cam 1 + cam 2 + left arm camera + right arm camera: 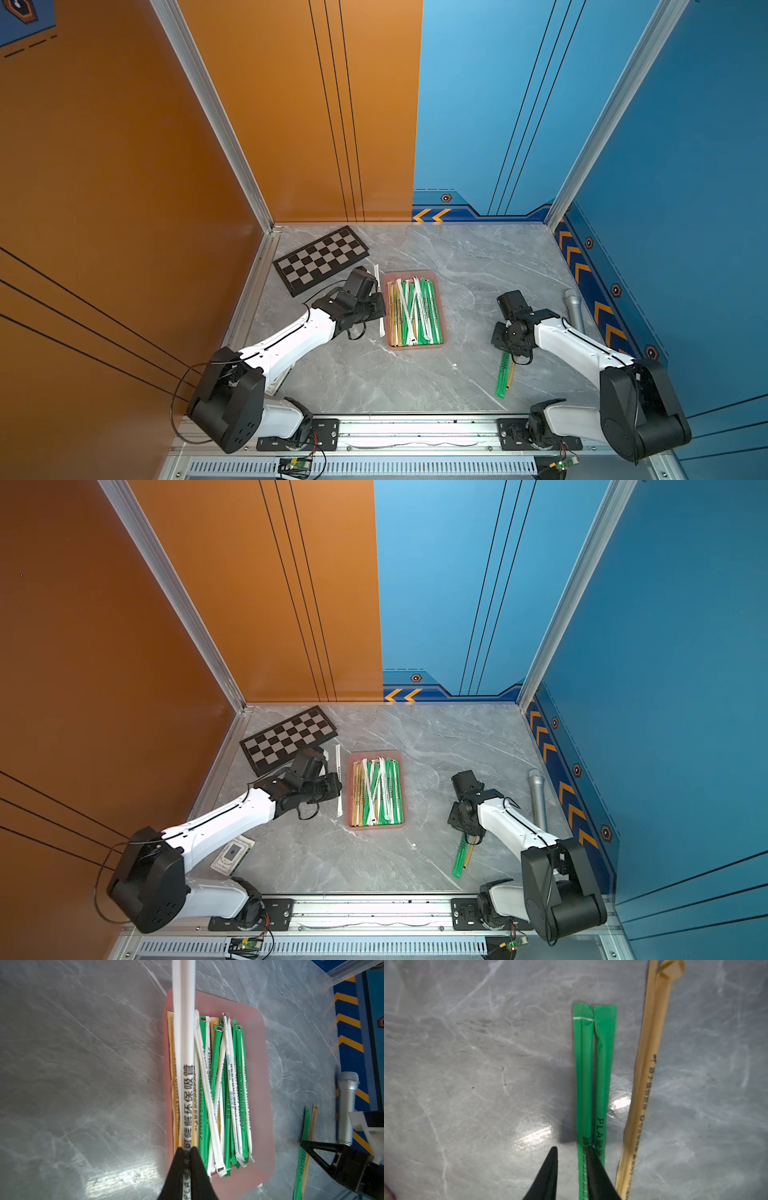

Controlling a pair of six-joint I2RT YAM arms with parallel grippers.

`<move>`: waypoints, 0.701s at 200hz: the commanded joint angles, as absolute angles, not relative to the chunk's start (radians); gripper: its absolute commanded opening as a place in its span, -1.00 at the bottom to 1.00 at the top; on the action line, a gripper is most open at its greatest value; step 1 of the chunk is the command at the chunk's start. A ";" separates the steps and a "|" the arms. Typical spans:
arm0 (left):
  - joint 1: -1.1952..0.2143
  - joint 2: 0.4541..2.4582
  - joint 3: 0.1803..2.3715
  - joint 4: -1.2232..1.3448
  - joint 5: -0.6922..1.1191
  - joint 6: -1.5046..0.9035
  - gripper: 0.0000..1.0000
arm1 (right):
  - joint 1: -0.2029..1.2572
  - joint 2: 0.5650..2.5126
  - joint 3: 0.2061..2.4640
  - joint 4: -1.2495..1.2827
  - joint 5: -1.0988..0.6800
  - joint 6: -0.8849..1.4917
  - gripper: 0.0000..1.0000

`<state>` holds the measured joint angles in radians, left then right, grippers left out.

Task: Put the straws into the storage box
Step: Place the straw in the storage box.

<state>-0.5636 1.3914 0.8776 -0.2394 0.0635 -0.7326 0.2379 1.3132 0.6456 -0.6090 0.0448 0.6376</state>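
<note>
The pink storage box (415, 347) (376, 827) (259, 1064) lies mid-table, holding several green, white and tan straws (413, 309) (378, 791) (224, 1093). My left gripper (185, 1148) (380, 309) is shut on a white printed straw (185, 1043) (377, 276), held lengthwise over the box's left edge. Two green straws (583, 1074) (503, 376) and a tan straw (650, 1064) lie on the table at the front right. My right gripper (571, 1148) is low over them with its jaws apart. One green straw lies between the fingertips against one finger.
A black-and-grey chequered board (320, 259) lies at the back left, close behind my left wrist. A grey metal cylinder (574, 309) (346, 1105) rests by the right wall. A printed card (232, 854) sits under my left arm. A small white scrap (454, 365) lies in front of the box.
</note>
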 commanded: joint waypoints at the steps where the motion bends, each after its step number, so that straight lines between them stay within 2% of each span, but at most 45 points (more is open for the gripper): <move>1: -0.595 1.447 0.916 -0.139 0.120 -0.772 -0.80 | 0.247 1.326 0.630 -0.599 0.040 0.658 -0.48; 75: -0.634 1.538 0.949 -0.114 0.134 -0.781 -0.76 | 0.248 1.335 0.617 -0.598 0.034 0.660 -0.50; 93: -0.639 1.542 0.946 -0.115 0.127 -0.779 -0.64 | 0.248 1.346 0.617 -0.597 0.034 0.657 -0.51; 119: -0.646 1.543 0.949 -0.137 0.109 -0.772 -0.31 | 0.249 1.352 0.620 -0.595 0.032 0.655 -0.61; 140: -0.650 1.540 0.951 -0.149 0.100 -0.764 -0.12 | 0.250 1.350 0.626 -0.595 0.032 0.655 -0.68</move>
